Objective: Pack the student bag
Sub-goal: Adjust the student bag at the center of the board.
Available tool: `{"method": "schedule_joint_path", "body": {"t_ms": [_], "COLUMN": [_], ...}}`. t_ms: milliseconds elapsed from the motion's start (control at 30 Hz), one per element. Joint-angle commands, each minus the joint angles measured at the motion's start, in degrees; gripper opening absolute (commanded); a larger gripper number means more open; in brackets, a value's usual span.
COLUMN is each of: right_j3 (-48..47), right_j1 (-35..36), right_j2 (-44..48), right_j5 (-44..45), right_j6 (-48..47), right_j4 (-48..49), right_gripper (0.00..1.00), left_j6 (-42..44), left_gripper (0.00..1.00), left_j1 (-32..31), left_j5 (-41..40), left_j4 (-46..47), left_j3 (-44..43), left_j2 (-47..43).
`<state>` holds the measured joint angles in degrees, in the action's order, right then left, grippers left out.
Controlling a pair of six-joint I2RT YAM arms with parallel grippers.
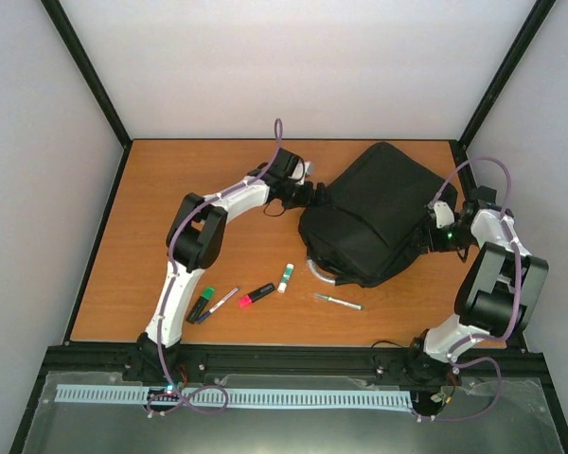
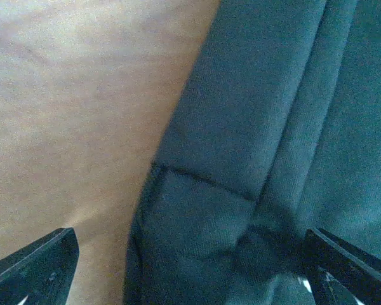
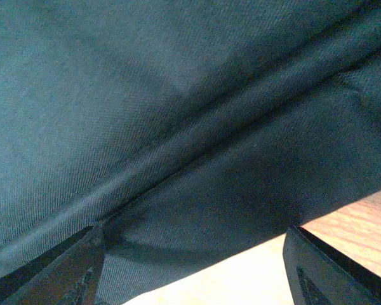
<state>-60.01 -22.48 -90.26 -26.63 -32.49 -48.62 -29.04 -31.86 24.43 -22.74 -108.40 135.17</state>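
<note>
The student bag [image 1: 379, 213] is a large black backpack lying flat at the table's right centre, its grey loop handle [image 1: 320, 272] at the near end. My left gripper [image 1: 314, 196] is at the bag's left edge. In the left wrist view it [image 2: 190, 276] is open, with the bag's seamed corner [image 2: 203, 241] between the widely spread fingers [image 2: 38, 267]. My right gripper [image 1: 426, 236] is at the bag's right edge. In the right wrist view it [image 3: 193, 276] is open, and black fabric [image 3: 178, 127] fills the space between its fingers [image 3: 336, 273] above the table.
Loose items lie on the table in front of the bag: a green marker [image 1: 202, 303], a thin pen [image 1: 220, 302], a red highlighter [image 1: 256, 294], a white glue stick with a green cap [image 1: 285, 277] and a silver pen [image 1: 338, 302]. Black frame posts stand at the table's corners.
</note>
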Motion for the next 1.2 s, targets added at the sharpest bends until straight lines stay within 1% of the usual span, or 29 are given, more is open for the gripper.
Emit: {"method": "schedule_joint_path", "body": {"t_ms": [0,100,267,533,667,900,1167], "right_j3": [-3.4,-5.1,-9.5,-20.3,-26.8,-36.6,-38.7], "right_j1": [1.0,3.2,7.9,17.5,20.8,22.0,22.0], "right_j2": [-4.1,-6.2,-11.0,-20.0,-25.2,-32.1,-32.8], "right_j5": [-1.8,-1.1,-0.6,0.2,0.7,2.5,3.8], "right_j6": [0.4,1.2,4.4,9.5,11.6,14.0,14.5], "right_j4": [-0.5,-0.2,1.2,2.3,2.3,2.9,3.9], "right_gripper": [0.78,0.77,0.77,0.76,0.76,0.75,0.76], "left_j6": [-0.5,-0.9,-0.7,-2.4,-3.2,-3.0,-2.1], "left_gripper": [0.98,0.95,0.94,0.94,0.94,0.94,0.94], "left_j1": [-0.6,-1.6,-2.8,-3.0,-3.6,-6.6,-9.1], "left_j5": [9.1,10.0,7.9,4.0,2.8,1.2,0.4], "left_j4": [5.7,8.6,10.3,13.4,15.1,16.5,15.7], "left_j3": [5.1,9.3,15.8,23.7,26.8,29.8,28.8], "left_j2": [-3.0,-5.7,-10.2,-15.1,-16.8,-19.5,-18.8]}}
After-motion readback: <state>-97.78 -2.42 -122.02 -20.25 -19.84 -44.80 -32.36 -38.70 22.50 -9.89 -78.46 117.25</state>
